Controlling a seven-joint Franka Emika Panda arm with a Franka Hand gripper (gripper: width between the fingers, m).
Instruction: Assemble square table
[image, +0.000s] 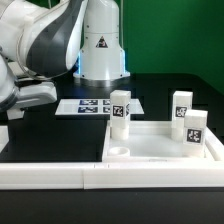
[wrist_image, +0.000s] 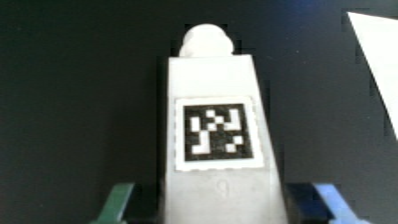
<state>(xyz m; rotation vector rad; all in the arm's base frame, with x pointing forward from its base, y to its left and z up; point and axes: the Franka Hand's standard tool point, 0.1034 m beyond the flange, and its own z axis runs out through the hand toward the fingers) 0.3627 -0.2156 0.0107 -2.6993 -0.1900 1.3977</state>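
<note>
My gripper (wrist_image: 217, 200) straddles a white tagged leg (wrist_image: 215, 120) in the wrist view, one fingertip (wrist_image: 118, 203) on each side of it at its near end; jaws partly closed, but I can't tell if they actually touch it. The leg lies on the black table (wrist_image: 71, 90). In the exterior view the gripper is at the far left edge, partly cut off. There the square tabletop (image: 160, 148) lies inside the white fence (image: 60, 174), three legs (image: 120, 112) standing on or by it. The marker board (image: 90, 106) is behind.

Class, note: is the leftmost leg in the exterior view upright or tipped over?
Upright: the leg stands on its end, long axis vertical.
</note>
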